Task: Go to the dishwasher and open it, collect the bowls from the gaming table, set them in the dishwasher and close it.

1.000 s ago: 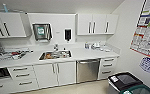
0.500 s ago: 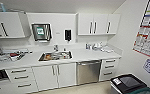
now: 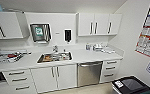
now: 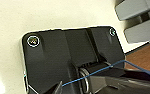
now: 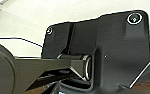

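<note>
The dishwasher [image 3: 89,74] stands shut, ahead and slightly right under the counter [image 3: 88,56]; handle bar level across its top; gripper states: cannot tell.

I see the dishwasher [image 3: 89,73] closed, stainless-steel front upright, bar handle across its top, set under the countertop between white cabinets.

Bright even indoor light, soft blur throughout, wide-angle bending at the edges, dull sheen on the steel dishwasher [image 3: 89,73], faint shadows under the wall cupboards [image 3: 99,24]
</note>
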Controlling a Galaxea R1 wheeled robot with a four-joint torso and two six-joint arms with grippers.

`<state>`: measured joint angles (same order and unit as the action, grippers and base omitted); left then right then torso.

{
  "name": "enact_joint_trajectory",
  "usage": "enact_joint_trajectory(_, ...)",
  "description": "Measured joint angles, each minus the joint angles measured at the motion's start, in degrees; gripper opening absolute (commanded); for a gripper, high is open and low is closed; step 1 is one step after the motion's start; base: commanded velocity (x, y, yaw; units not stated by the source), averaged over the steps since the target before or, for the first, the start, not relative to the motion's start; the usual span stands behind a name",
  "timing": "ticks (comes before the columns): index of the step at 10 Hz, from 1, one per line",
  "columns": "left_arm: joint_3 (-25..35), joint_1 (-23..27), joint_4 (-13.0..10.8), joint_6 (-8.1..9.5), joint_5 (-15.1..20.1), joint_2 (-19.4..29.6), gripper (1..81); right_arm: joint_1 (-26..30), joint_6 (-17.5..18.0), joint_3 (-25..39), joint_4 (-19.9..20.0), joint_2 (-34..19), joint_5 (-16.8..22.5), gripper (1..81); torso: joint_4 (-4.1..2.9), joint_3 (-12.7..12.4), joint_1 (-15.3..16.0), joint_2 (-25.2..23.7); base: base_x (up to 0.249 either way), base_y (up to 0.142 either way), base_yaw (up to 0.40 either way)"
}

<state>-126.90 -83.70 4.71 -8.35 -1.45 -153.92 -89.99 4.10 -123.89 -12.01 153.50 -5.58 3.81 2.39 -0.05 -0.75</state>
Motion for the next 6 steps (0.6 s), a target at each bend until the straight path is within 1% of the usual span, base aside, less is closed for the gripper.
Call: enact_joint_trajectory(6, 0.0, 0.0, 0.0, 0.0, 0.0, 0.0, 81.1, 0.0, 0.0, 0.0, 0.0, 0.0, 0.0, 81.1, 0.0, 0.0, 0.0, 0.0, 0.113, 0.0, 0.0)
